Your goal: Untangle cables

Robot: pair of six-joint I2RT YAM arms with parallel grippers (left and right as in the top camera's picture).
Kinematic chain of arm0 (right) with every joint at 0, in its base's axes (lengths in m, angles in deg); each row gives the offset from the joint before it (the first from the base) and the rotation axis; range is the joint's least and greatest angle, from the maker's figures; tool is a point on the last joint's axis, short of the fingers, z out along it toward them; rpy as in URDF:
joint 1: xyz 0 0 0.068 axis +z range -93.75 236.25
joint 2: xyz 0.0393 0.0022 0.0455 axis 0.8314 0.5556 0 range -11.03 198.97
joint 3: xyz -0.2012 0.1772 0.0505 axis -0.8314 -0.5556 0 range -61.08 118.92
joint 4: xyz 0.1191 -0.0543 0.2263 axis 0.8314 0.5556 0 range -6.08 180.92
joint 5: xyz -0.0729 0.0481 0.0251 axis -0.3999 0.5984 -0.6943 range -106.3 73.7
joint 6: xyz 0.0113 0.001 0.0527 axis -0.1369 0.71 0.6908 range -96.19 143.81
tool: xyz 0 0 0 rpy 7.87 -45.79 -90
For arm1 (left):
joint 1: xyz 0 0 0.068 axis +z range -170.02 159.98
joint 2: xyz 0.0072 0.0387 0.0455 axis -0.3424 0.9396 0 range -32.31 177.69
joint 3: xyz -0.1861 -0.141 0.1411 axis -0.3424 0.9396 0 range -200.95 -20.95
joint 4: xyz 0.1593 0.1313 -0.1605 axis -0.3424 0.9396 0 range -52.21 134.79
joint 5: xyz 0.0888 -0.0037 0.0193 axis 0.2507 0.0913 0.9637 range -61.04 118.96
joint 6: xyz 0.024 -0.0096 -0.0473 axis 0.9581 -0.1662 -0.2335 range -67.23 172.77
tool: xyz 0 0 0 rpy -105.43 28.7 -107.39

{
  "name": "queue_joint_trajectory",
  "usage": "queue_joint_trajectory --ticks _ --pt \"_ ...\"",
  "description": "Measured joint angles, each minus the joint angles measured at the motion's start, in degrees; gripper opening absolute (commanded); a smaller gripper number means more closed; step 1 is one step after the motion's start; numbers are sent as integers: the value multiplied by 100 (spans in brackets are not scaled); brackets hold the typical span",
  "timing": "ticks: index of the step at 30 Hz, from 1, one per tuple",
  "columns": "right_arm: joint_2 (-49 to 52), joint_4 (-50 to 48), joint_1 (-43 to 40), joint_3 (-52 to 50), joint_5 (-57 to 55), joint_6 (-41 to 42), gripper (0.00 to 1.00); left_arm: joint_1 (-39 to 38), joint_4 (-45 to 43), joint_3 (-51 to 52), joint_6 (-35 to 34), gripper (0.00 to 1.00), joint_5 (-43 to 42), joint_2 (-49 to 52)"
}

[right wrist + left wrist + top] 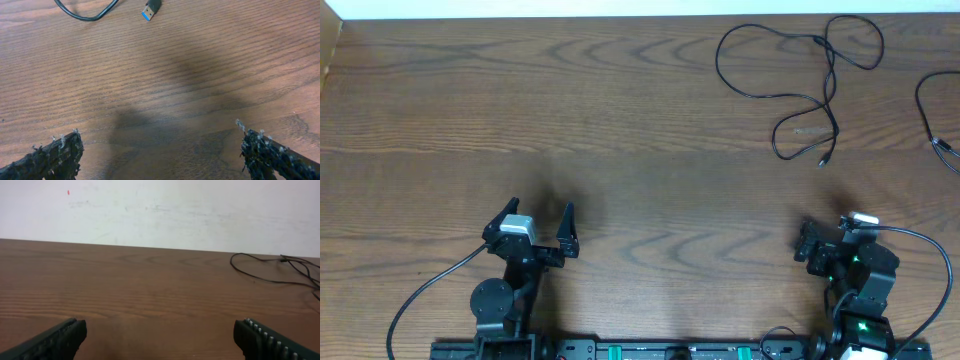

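A thin black cable [800, 75] lies in loose crossing loops at the far right of the wooden table, and its plug end [825, 158] points toward me. A second black cable [924, 112] runs off the right edge. My left gripper [536, 226] is open and empty at the near left, far from the cables. My right gripper [817, 240] is open and empty at the near right, below the loops. The left wrist view shows the open jaws [160, 337] and the cable [270, 272] far off to the right. The right wrist view shows the open jaws [160, 152], a cable bend [85, 14] and a blue-tipped USB plug [151, 8] ahead.
The wooden table [570, 110] ends at a pale wall along the back [160, 210]. Thicker black leads [425, 290] run from each gripper to the near edge.
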State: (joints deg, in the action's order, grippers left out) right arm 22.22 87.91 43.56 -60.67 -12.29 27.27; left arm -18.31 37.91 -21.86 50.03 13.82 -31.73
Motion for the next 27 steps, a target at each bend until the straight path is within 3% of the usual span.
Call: queue_joint_trajectory --ticks 13,27 --pt "-664 -2 304 0 -28 2 99 0 0 0 2 99 0 0" --pt "-2533 -9 876 0 -50 4 99 0 0 0 2 99 0 0"
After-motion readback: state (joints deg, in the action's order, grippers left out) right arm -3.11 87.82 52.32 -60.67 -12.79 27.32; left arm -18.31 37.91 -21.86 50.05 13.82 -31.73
